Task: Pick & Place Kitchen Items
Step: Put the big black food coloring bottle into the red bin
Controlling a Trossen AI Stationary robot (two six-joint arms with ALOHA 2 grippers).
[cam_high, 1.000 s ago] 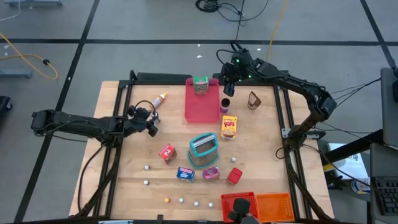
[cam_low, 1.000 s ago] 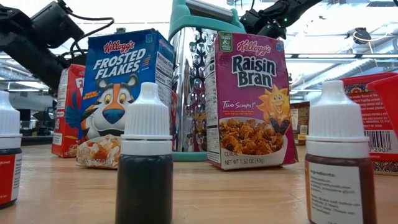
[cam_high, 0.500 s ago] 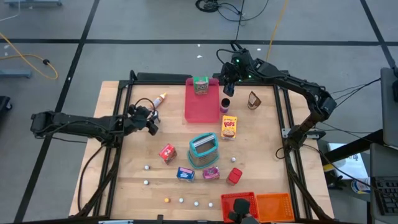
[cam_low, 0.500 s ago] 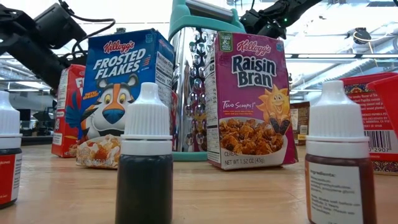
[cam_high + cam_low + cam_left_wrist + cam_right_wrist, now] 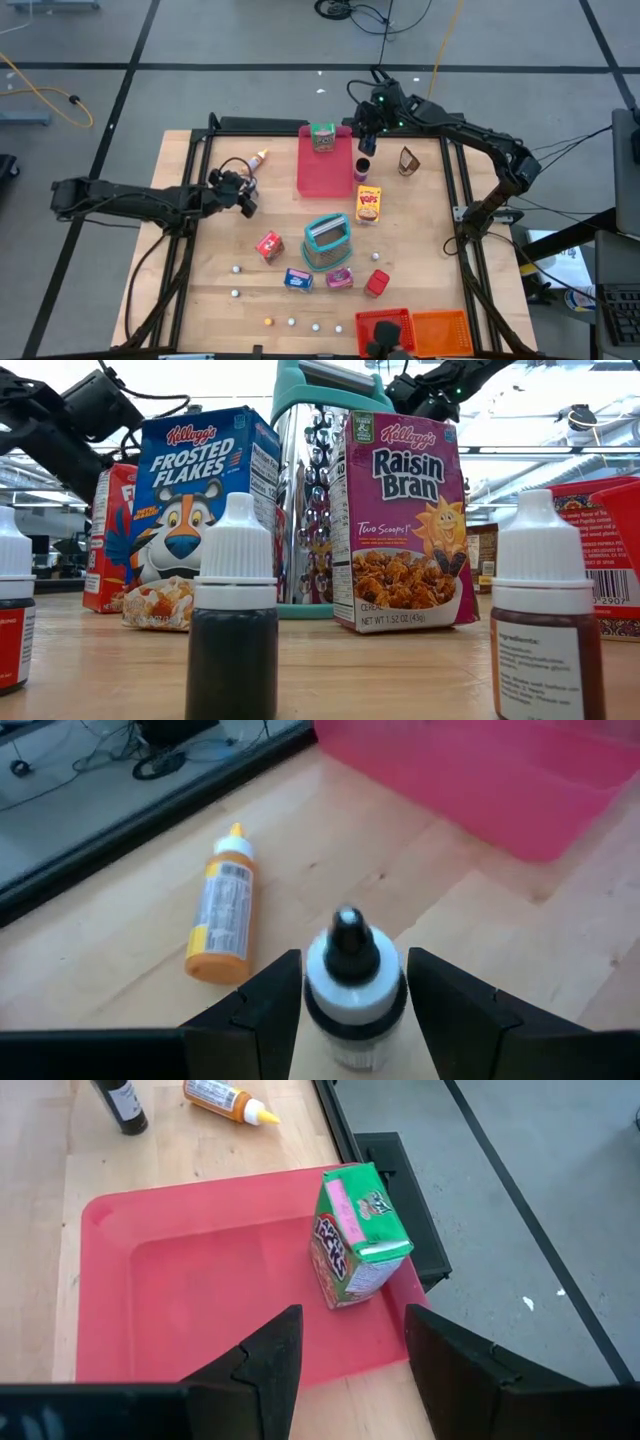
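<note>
Left wrist view, left claw [image 5: 352, 1005] part open at white-capped, black-tipped bottle [image 5: 352, 982], upright

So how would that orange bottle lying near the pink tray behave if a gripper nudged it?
The orange bottle lies on its side on the bare wood, and its body looks round, so a sideways nudge would probably roll it. Its tapered yellow cap may make it curve rather than run straight. It looks small and plastic, likely light.

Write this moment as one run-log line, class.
left claw part open at dropper bottle | right claw open, empty, over tray | green box on tray
</note>
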